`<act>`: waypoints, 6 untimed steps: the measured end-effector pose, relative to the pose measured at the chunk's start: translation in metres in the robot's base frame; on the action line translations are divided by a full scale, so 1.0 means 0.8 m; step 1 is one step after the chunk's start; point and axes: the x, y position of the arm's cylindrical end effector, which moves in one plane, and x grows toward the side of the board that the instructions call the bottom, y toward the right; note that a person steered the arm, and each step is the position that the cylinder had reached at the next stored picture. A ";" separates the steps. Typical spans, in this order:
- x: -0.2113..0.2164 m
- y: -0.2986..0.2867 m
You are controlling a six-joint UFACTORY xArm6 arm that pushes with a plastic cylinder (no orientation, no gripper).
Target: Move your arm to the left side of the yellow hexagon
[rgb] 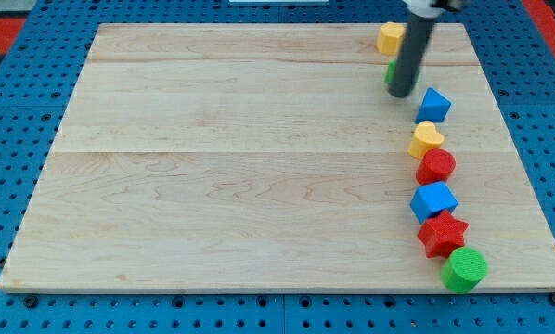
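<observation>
Just below the yellow hexagon, my tip, over a seemingly green block.

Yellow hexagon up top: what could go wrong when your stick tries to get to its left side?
1. My tip sits below the yellow hexagon, right against a mostly hidden green block. Sliding off could drag it along.
2. The hexagon lies near the board's top edge. A bump from below could push it off.
3. The blue block is close on the view's right; swinging that way could knock it.
</observation>
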 end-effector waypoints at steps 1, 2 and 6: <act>-0.032 -0.011; -0.056 0.020; -0.131 -0.021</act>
